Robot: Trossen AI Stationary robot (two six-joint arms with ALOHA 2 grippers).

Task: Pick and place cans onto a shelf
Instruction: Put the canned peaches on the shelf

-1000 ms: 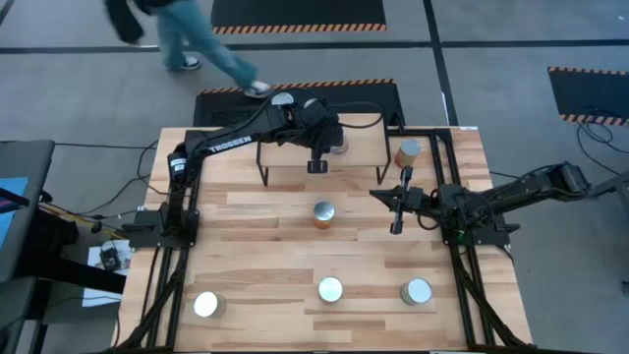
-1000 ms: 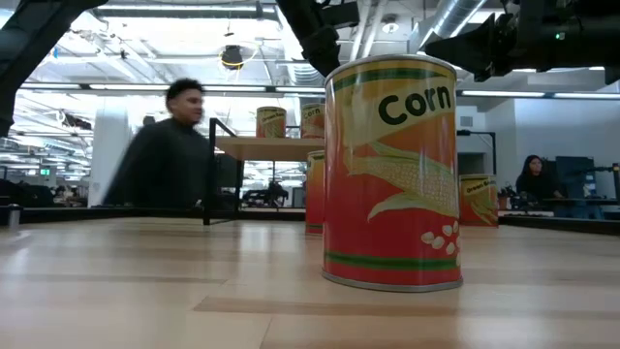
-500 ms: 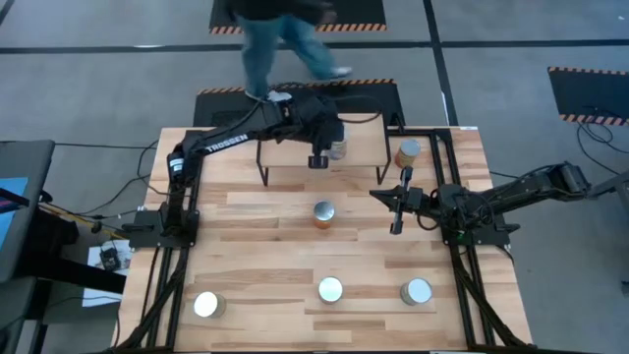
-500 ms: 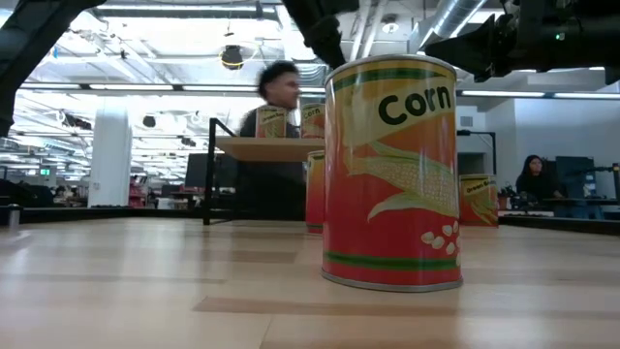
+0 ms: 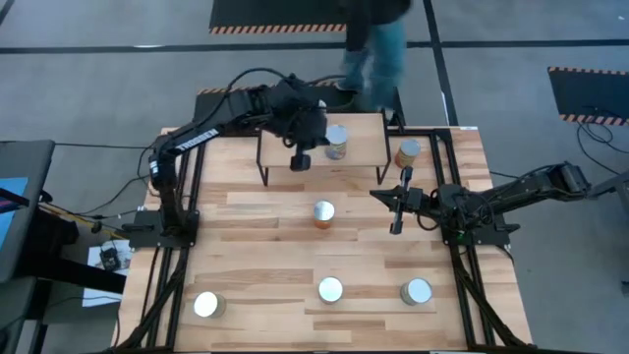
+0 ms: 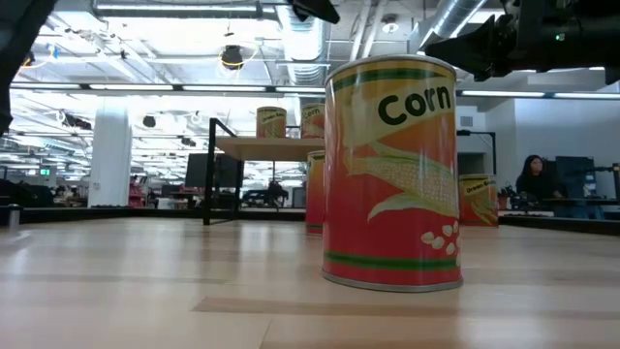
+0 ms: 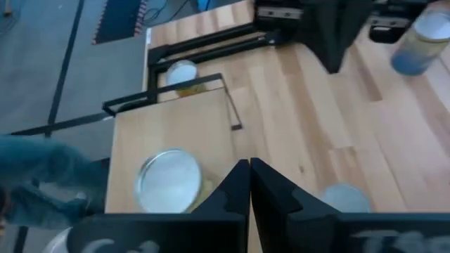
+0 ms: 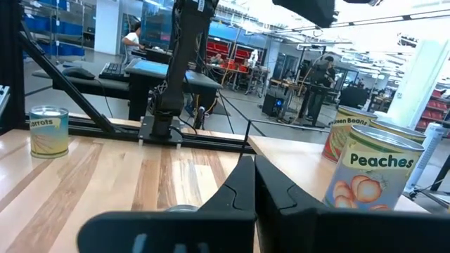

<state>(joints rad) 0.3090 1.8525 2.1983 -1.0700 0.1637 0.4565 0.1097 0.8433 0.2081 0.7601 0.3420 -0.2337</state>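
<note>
The shelf (image 5: 364,138) stands at the table's far middle. One can (image 5: 336,141) stands on its board and also shows in the left wrist view (image 7: 169,183). The low view shows two cans (image 6: 271,121) (image 6: 312,118) on the shelf (image 6: 262,147). My left gripper (image 5: 300,162) is shut and empty above the shelf's near edge, left of that can; its fingers (image 7: 249,176) meet. My right gripper (image 5: 398,202) is shut and empty above the table at the right; it also shows in its own wrist view (image 8: 253,172). Another can (image 5: 324,213) stands mid-table.
A can (image 5: 408,152) stands on the table right of the shelf. Three cans (image 5: 206,305) (image 5: 330,289) (image 5: 416,291) stand along the near edge. A corn can (image 6: 392,174) fills the low view. A person (image 5: 378,49) walks beyond the far edge.
My left gripper has moved up and toward the table's left edge, away from the can on the shelf, which stays upright where it was. The person behind the table has walked from left to right.
</note>
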